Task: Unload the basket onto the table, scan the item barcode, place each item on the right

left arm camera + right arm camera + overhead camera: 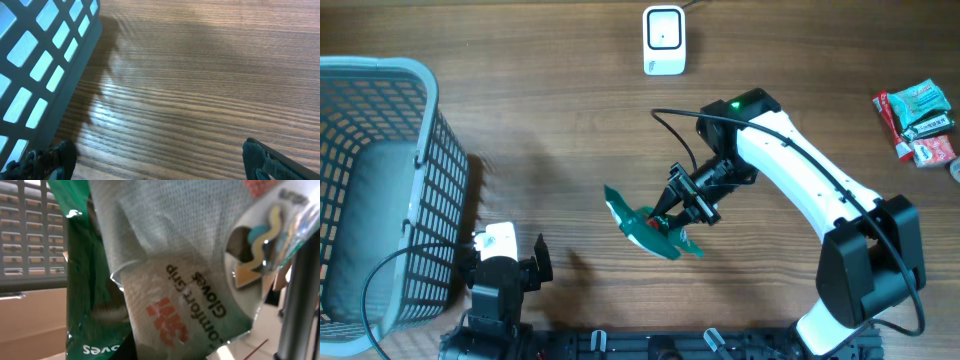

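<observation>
The item, a green and white packet of gloves [648, 226], hangs low over the middle of the table, and my right gripper [672, 212] is opening near its middle. Seen from the right wrist, the glove packet [165, 275] fills the frame with "Comfort Grip Gloves" printed on it, and it hides my fingers. No barcode shows in any view. The white scanner [664, 40] stands at the far edge, well away from the packet. My left gripper [157, 167] rests open over bare wood near the front left, next to the basket.
A grey mesh basket [380, 190] takes up the left side, and its wall [45, 65] is close to my left fingers. Several red, white and green packets [920, 122] lie at the right edge.
</observation>
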You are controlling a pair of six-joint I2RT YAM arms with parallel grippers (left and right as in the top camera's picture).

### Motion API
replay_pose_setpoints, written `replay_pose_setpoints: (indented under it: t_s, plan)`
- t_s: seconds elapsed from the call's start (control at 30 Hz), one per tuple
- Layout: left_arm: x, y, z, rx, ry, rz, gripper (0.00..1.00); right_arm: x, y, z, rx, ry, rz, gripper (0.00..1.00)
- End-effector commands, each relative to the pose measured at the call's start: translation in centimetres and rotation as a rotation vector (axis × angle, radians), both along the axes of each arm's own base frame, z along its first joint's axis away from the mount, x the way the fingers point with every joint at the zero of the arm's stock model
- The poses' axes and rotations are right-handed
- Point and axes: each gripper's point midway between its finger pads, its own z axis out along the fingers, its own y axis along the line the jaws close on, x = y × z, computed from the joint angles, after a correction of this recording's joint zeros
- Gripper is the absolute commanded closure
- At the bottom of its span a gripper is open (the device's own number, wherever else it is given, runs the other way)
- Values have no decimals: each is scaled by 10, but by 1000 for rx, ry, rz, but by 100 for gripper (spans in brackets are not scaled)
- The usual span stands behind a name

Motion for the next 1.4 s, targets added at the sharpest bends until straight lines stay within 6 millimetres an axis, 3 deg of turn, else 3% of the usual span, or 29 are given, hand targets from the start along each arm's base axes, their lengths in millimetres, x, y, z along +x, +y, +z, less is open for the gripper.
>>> replay_pose_setpoints:
  t_s: [0.0,0.33,0.43,0.47,0.6,0.77,0.8,0.93,1.03,1.2,1.3,1.37]
  plan:
    - [-1,0,-3,10,9,-13,0,3,4,12,-37,138,-71,80]
    - [-1,0,-3,10,9,-13,0,20,12,38,119,203,-156,78]
    - [-1,0,-3,10,9,-13,0,36,11,60,285,171,-216,95]
    - [-1,0,-3,10,9,-13,0,40,9,62,294,183,-234,95]
    - [-1,0,-3,10,9,-13,0,63,-10,62,289,199,-325,93]
    - [-1,0,-3,10,9,-13,0,99,-49,62,375,-3,-450,96]
    - [-1,0,-3,10,9,-13,0,107,-57,62,414,-113,-465,0]
    - [-1,0,-3,10,9,-13,0,147,-102,58,527,-591,-525,0]
    - [-1,0,-3,10,9,-13,0,161,-123,48,509,-826,-507,1]
    - [-1,0,-3,10,9,-13,0,155,-127,4,288,-861,-358,0]
    - [-1,0,-3,10,9,-13,0,155,-140,-31,83,-862,-261,0]
    - [-1,0,-3,10,9,-13,0,161,-152,-51,-14,-979,-153,0]
